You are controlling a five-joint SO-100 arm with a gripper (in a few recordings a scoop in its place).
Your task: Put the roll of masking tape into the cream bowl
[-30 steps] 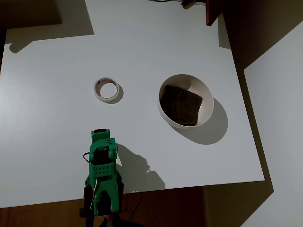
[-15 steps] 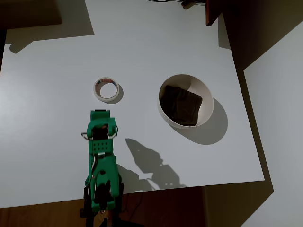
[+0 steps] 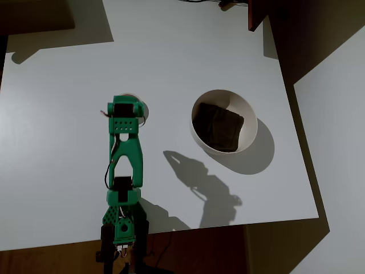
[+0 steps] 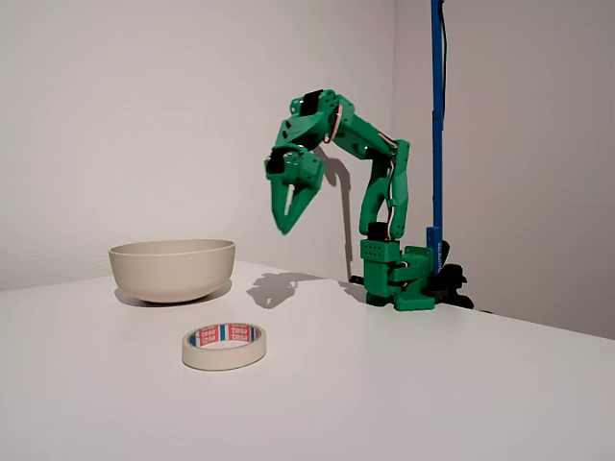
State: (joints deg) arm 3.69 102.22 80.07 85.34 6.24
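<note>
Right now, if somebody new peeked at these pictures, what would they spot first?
Probably the bright green arm, bent over the white table with its gripper hanging in the air, pointing down. In the fixed view, the roll of masking tape lies flat in front, and the cream bowl sits behind it to the left.

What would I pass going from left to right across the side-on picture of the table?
cream bowl → roll of masking tape → green gripper hanging in the air → green arm's base → blue upright pole.
</note>
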